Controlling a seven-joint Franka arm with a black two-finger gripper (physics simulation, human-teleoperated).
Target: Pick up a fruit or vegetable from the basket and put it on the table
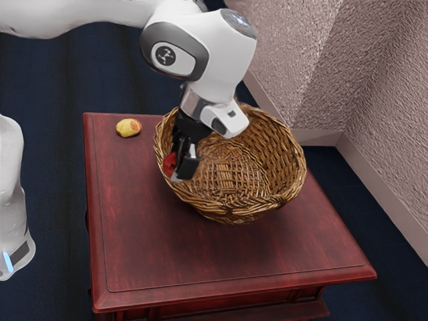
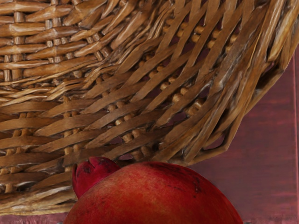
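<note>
Dark blue flooring [image 1: 53,87] and textured pale walls [image 1: 287,60] surrounded the reddish wooden counter [image 1: 147,241], which supported one round wicker basket [image 1: 234,212]. My claw [image 1: 179,167] was positioned at the basket's side nearest the exterior view's left, pointing downward, its two fingers clamped on a red pomegranate [image 1: 170,162]. The wrist view showed the pomegranate's crown [image 2: 92,172] directed toward the woven wall, with the fruit's body overlapping part of the rim and the counter surface. A yellow item of produce [image 1: 128,128] with a reddish patch rested directly on the counter, apart from the basket, near the exterior view's upper left counter corner.
</note>
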